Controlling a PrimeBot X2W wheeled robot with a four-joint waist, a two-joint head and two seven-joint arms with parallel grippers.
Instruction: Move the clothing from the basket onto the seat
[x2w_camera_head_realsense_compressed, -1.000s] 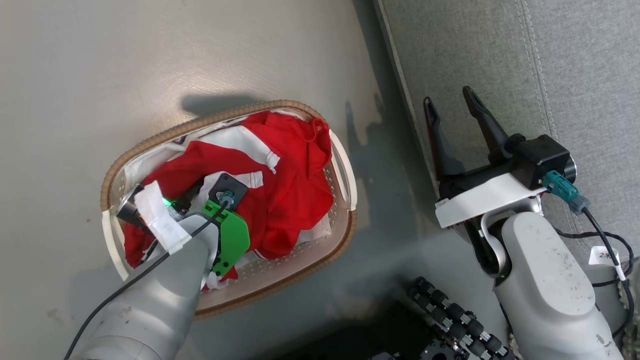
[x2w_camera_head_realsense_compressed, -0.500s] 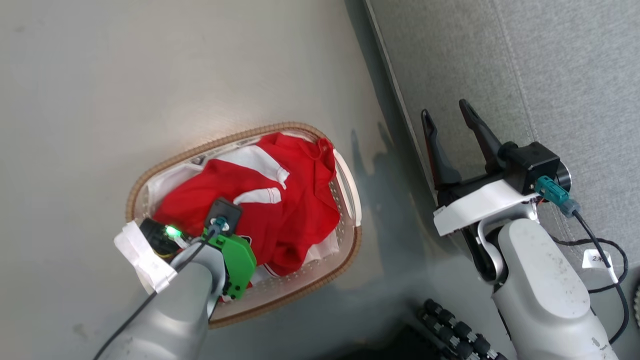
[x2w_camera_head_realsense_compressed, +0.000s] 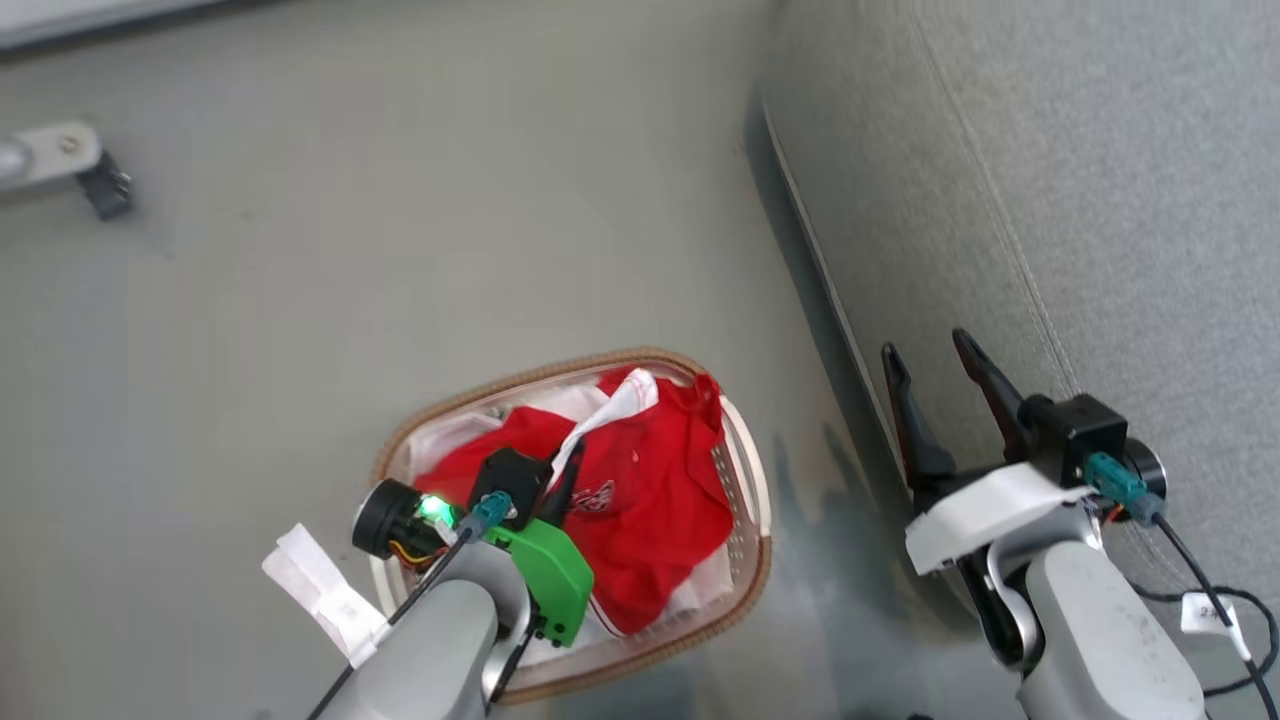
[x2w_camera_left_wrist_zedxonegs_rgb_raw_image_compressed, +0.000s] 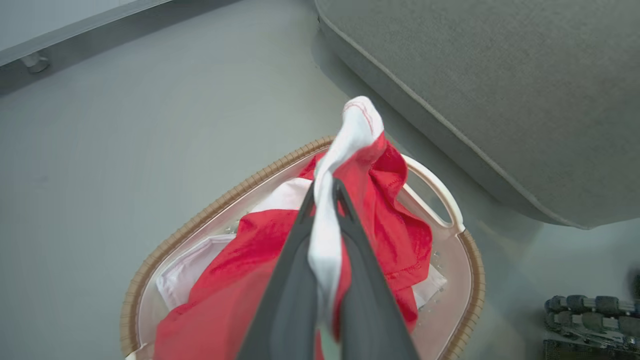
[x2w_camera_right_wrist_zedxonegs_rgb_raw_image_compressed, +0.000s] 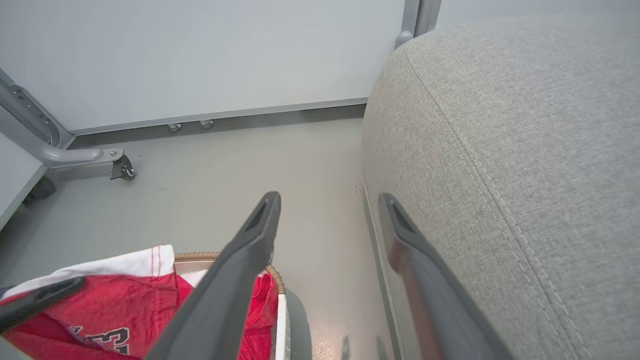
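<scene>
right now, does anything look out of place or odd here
Nothing spilled or damaged. The clothing lies inside the basket; one red piece's white trim sticks up, pinched in the left gripper.

The basket (x2w_camera_head_realsense_compressed: 738, 500) is a small oval of white plastic with perforated sides and a brown woven rim, standing upright. The clothing (x2w_camera_head_realsense_compressed: 650, 500) fills it in a crumpled heap: bright red garments with white trim and dark lettering, plus plain white fabric along the basket's far side. One red garment's white-edged fold is pinched in the left claw (x2w_camera_left_wrist_zedxonegs_rgb_raw_image_compressed: 322, 187) and pulled up above the basket's rim. The seat (x2w_camera_head_realsense_compressed: 1100, 200), a big grey woven cushion with a stitched seam, lies just right of the basket, not touching it.
</scene>
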